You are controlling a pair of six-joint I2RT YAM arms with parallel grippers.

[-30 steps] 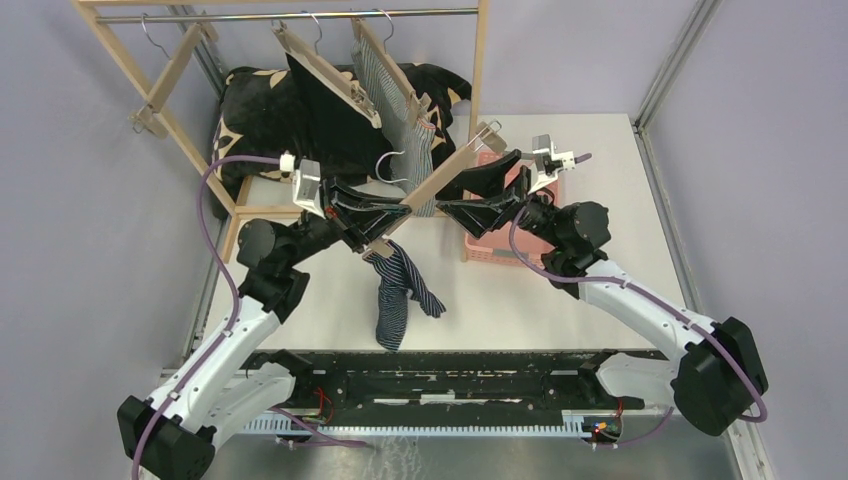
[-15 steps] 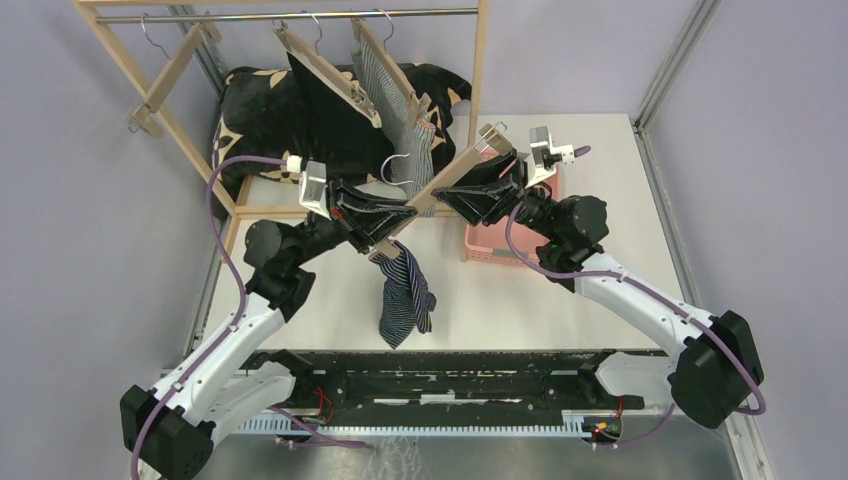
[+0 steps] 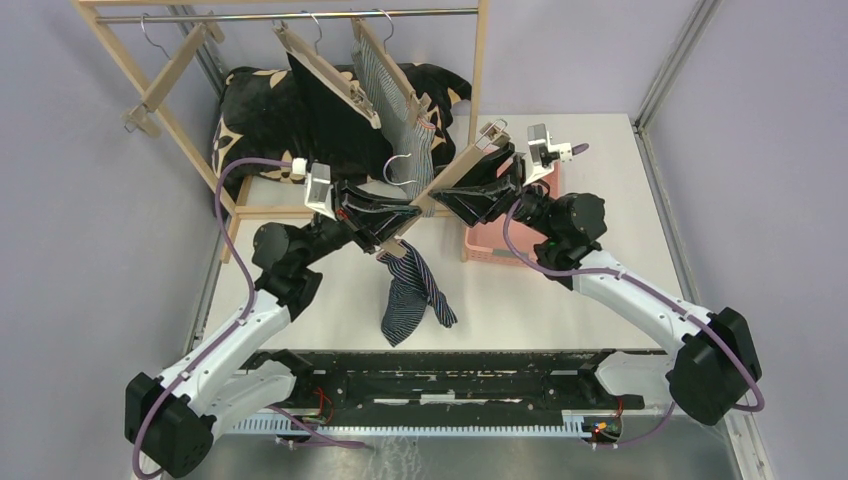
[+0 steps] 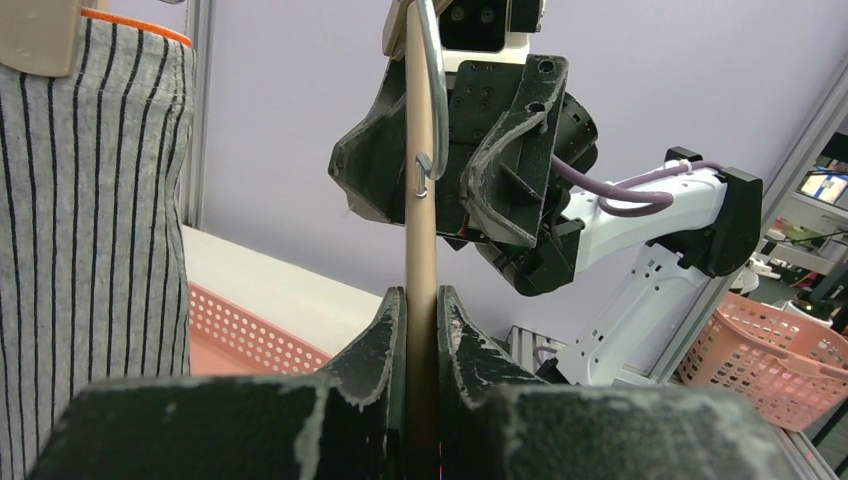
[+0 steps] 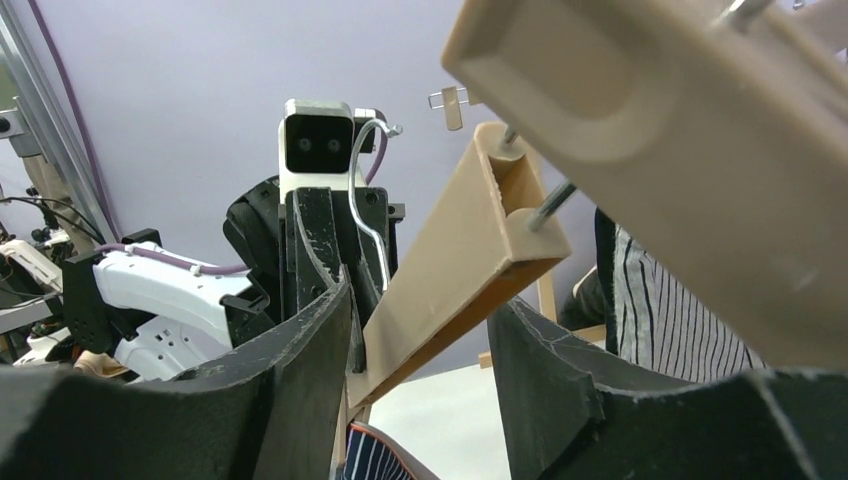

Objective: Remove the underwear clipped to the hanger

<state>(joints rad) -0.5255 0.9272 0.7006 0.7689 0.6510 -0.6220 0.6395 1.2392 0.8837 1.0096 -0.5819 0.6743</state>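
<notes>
A wooden clip hanger [image 3: 445, 180] is held slanted in the air between my two arms. The navy striped underwear [image 3: 410, 295] hangs from the clip at its lower left end. My left gripper [image 3: 398, 222] is shut on the hanger bar [image 4: 420, 200]; its fingers [image 4: 385, 330] press the bar from both sides. My right gripper [image 3: 462, 192] is open around the bar's upper half. In the right wrist view the bar [image 5: 450, 280] lies against the left finger, with a gap to the right one. The black underwear [image 3: 335, 120] and grey pinstriped underwear [image 3: 405, 130] hang clipped on the rack.
A wooden rack with a metal rail [image 3: 300, 15] stands at the back, an empty hanger [image 3: 165, 75] on its left. A black flowered cushion [image 3: 260, 110] lies under it. A pink basket [image 3: 500, 240] sits below my right gripper.
My right gripper is closing around the hanger bar. The hanger has shifted slightly right, and the navy underwear has swung and fanned out to the right.
</notes>
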